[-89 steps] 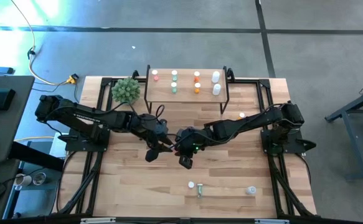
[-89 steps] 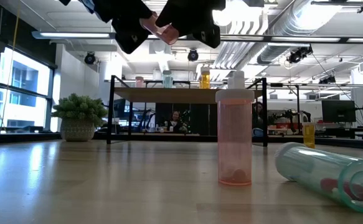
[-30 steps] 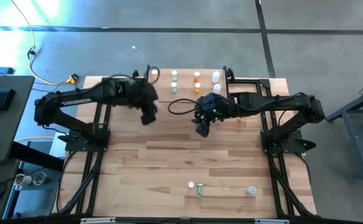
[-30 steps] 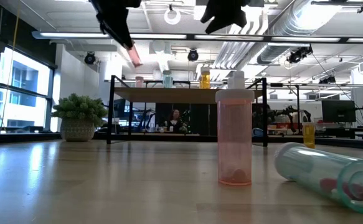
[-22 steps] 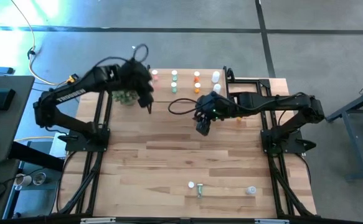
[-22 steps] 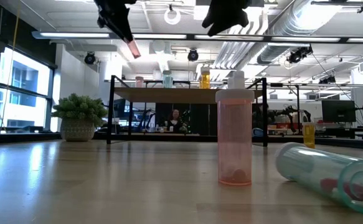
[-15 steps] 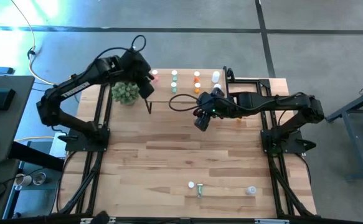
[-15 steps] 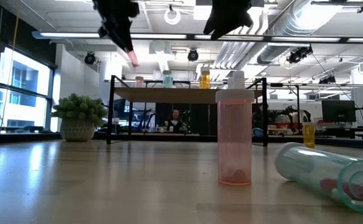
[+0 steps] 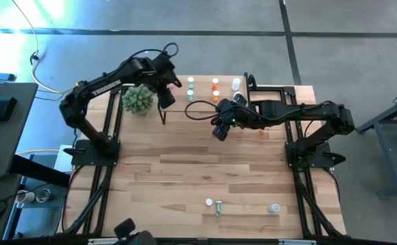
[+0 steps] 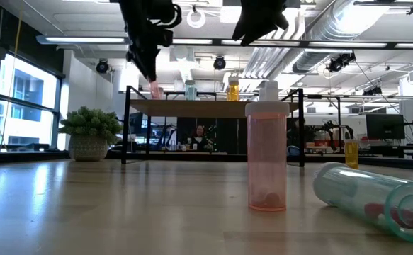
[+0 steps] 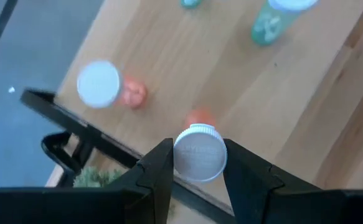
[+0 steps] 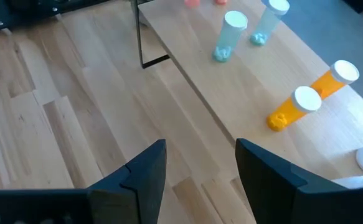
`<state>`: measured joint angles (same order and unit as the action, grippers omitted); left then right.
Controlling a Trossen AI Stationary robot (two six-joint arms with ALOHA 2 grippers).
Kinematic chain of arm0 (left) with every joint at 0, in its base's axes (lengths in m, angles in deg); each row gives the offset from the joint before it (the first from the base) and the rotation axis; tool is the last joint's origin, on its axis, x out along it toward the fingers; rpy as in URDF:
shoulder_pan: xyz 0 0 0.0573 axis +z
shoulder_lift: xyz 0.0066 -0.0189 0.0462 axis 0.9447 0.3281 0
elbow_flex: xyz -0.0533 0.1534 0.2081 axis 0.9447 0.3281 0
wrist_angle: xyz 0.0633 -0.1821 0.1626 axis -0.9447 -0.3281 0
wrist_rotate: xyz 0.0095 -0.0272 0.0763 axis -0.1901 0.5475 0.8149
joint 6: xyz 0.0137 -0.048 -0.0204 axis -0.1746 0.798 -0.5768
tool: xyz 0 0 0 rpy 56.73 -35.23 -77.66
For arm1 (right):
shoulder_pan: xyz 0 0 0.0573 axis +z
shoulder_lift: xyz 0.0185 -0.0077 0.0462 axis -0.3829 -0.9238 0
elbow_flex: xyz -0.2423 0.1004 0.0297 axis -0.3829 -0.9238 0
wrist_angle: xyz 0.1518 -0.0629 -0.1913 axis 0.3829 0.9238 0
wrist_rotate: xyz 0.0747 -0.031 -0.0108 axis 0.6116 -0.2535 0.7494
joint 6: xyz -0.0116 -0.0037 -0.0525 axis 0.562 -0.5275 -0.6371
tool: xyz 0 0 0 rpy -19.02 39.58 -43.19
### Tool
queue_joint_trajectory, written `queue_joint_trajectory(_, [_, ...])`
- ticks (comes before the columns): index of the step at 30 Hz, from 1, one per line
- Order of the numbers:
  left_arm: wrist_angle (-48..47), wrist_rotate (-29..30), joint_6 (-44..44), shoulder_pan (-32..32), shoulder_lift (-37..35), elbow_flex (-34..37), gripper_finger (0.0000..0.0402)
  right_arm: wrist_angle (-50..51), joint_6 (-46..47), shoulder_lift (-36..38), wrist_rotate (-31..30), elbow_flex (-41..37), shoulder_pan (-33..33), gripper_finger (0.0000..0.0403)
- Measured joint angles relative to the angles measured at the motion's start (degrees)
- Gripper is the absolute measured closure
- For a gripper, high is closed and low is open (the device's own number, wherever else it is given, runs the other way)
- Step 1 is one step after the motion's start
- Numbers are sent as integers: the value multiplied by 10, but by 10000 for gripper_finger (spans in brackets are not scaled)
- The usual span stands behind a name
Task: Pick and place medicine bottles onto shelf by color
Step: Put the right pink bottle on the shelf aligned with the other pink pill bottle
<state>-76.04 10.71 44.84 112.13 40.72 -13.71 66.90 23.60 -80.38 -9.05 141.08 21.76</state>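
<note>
Clamped on a pink medicine bottle (image 11: 198, 153), my left gripper (image 11: 197, 163) hangs over the shelf (image 9: 201, 102) at upper centre of the high view. Right gripper (image 12: 197, 165), jaws apart and empty, waits centre-frame just below it.

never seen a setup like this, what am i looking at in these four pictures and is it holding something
This is a robot with two dark arms at a wooden table, each ending in a two-finger claw. It is sorting small pill bottles by color onto a low shelf at the back of the table.

One picture looks straight down from above. One looks level across the tabletop, so the pink bottle standing near that camera and the green bottle lying beside it look huge. The other two come from cameras on the arms' wrists.

The left claw is over the shelf's left end, shut on a white-capped pink bottle, next to another pink bottle already standing there. The right claw is open and empty, above the table in front of the shelf. A small potted plant sits beside the shelf.
</note>
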Motion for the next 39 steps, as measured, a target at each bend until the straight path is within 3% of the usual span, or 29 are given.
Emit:
queue_joint_trajectory(10, [-56,1,-13,-2,48,-54,287,0,-1,0,0,0,0,219])
queue_joint_trajectory(39, [-62,15,-33,-5,64,-56,287,0,-2,0,1,0,0,219])
